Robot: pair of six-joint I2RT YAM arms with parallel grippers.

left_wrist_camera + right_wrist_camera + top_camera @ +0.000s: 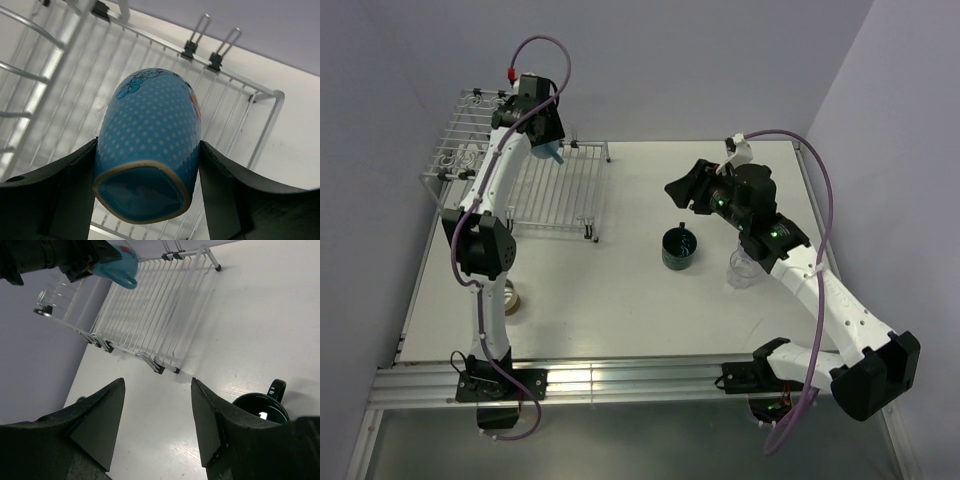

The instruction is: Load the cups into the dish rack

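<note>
Right now I judge the loading to be barely begun: the first cup I can see is in hand but not yet set down. My left pincer (149, 167) is clamped on the light-blue ceramic mug (150, 120), carried in the air over the flat slatted part of the white wire dish rack (565, 190), touching no wire that I can see. Three cups stand on the white worktop (620, 320): the dark teal mug with white squiggles (678, 248) near the middle, the clear tumbler (742, 268) just to its right under my right arm, and a tan-brown cup (512, 298) half hidden by my left arm. Whether anything already sits in the taller basket end I cannot tell. My right pincer (157, 390) hangs with its jaws apart and nothing between them, near the teal mug. The blue mug shows pale dots, a painted flower and a tan-edged base turned toward the wrist camera.
</note>
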